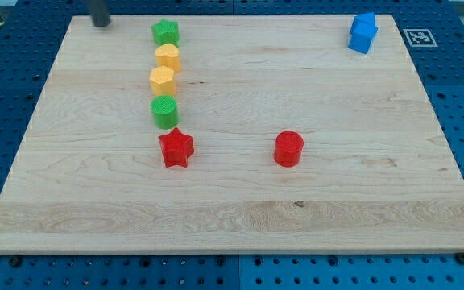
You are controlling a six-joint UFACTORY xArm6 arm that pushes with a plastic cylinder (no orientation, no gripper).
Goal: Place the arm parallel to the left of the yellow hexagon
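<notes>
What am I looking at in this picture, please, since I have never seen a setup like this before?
This is a single camera picture looking down at an angle on a wooden board that rests on a blue pegboard table. Where the camera is mounted is not recorded. The machine is a robot arm with no hand; it ends in a dark rod, and my tip shows at the view's top left, touching no block. It holds nothing; it only pushes blocks.

A column of blocks runs down the board: a green block, a yellow heart, a yellow hexagon, another green block, then a red star. A red cylinder stands to the right, and a blue block sits at the top right.
</notes>
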